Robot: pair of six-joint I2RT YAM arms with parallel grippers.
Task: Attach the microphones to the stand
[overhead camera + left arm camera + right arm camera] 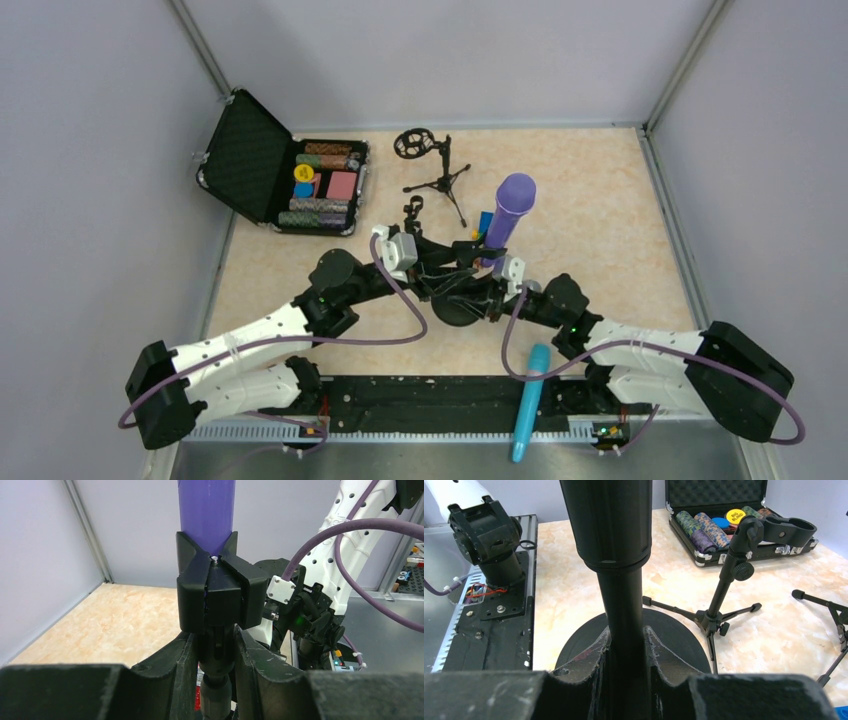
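Standing straight up in the middle of the counter [620, 200], the purple microphone [513, 208] sits in the black clip [215, 595] at the top of the stand [621, 595]. Its long side points up. The left jaws are shut tight on the thin neck of the stand, just under the clip, so the microphone is right above them. The right jaws are shut on the thinner pole lower down, above the round base [674, 635]. The cyan microphone [530, 400] lies flat at the near edge, across the black rail [400, 395], with its long side running near to far. It is on the right, much closer to the right arm, so that arm looks best placed to fetch it. The red microphone is not in sight
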